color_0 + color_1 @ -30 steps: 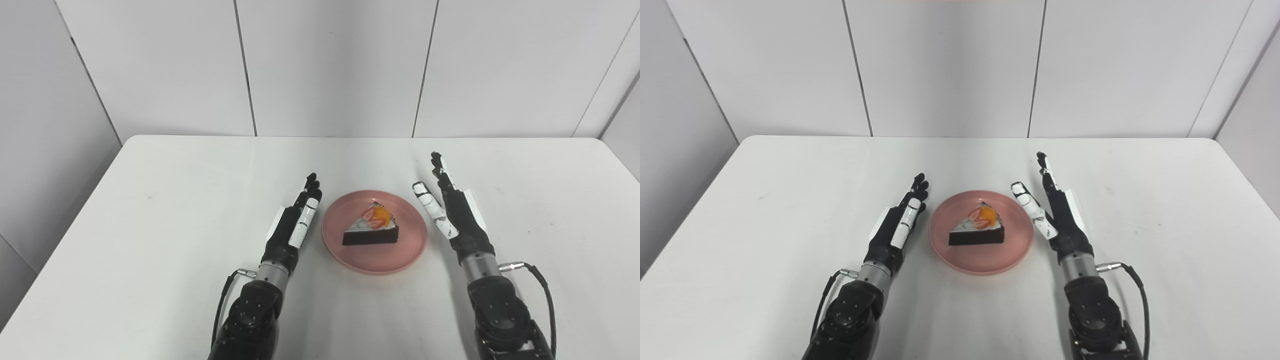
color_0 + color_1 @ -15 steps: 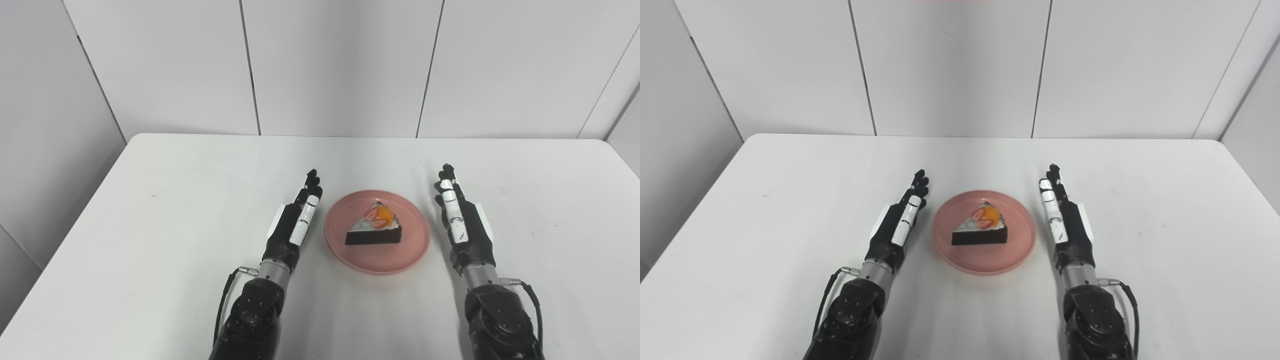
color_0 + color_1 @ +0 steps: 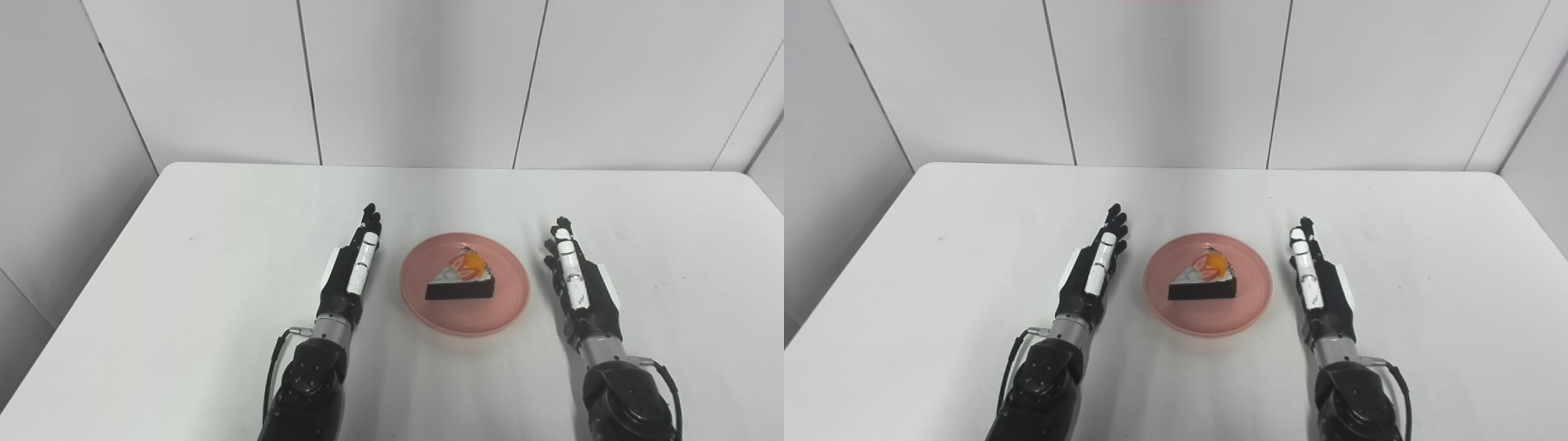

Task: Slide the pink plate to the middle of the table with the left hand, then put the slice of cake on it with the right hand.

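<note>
A pink plate (image 3: 508,299) lies near the middle of the white table (image 3: 202,245). On it rests a slice of dark chocolate cake (image 3: 460,283) with white icing, strawberry pieces and an orange piece on top. My left hand (image 3: 352,274) lies left of the plate, fingers straight and pointing away from me, holding nothing. My right hand (image 3: 579,286) lies right of the plate, a little apart from its rim, fingers straight and together, holding nothing.
White panelled walls stand behind the table's far edge (image 3: 429,166). The table's left edge (image 3: 92,257) drops off beside a wall panel. Cables run along both forearms near the bottom of the view.
My right hand drew back toward me and to the right, away from the plate, and its thumb folded in alongside the fingers. My left hand shifted slightly left. The camera drifted a little.
</note>
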Tool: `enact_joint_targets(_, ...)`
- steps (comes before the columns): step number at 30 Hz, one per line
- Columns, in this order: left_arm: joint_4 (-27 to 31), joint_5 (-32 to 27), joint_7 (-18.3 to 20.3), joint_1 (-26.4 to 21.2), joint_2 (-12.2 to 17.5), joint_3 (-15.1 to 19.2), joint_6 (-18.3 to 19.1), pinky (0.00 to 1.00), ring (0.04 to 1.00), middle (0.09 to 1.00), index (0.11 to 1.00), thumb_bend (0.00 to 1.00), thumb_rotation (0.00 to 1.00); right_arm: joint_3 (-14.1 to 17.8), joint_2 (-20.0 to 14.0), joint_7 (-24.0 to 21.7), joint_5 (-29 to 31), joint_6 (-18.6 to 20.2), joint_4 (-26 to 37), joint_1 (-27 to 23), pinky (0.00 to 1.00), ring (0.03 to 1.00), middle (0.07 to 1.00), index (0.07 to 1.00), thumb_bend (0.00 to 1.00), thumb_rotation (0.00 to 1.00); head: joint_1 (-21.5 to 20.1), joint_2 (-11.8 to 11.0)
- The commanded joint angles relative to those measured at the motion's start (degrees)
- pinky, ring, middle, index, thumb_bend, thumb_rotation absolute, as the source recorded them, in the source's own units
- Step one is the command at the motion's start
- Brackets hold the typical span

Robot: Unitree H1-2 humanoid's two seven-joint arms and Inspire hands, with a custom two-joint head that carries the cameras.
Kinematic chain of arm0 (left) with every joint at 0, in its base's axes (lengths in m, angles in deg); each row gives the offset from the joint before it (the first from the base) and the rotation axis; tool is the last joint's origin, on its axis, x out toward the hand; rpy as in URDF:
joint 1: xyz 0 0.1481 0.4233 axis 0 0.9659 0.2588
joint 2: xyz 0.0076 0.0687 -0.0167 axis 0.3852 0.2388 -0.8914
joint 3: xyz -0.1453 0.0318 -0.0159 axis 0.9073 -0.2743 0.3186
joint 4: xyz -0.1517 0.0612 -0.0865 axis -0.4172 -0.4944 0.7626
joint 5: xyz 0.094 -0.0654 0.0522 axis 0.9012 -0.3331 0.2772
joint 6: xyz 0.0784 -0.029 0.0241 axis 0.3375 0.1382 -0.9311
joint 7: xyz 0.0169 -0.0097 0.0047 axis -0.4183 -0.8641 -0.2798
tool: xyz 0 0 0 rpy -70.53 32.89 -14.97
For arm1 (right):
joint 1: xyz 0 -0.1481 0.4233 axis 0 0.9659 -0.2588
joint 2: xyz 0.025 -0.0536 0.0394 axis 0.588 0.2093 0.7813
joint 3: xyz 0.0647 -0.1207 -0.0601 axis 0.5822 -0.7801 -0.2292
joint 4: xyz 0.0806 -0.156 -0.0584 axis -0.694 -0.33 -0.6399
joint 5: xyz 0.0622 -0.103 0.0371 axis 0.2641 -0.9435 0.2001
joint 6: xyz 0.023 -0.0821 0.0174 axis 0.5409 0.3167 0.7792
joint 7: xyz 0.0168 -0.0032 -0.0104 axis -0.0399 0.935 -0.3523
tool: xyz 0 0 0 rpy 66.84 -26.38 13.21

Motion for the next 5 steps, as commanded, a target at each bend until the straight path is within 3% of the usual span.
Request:
enact_joint_targets(1,-0.1,-0.5,-0.5,-0.8,-0.7,0.2,-0.8,1.0,1.0,1.0,1.0,0.53,1.0,-0.3,0.1,0.0,-0.4,-0.1,2.1,-1.1,1.0,1.0,1.0,1.0,0.5,0.91,0.1,0.0)
enact_joint_targets(5,0.1,-1.0,-0.5,-0.9,-0.6,0.6,0.4,1.0,1.0,1.0,1.0,0.54,1.0,-1.4,-0.4,-0.3,-2.0,-0.8,2.2,-0.8,1.0,1.0,1.0,1.0,0.49,0.91,0.1,-0.1)
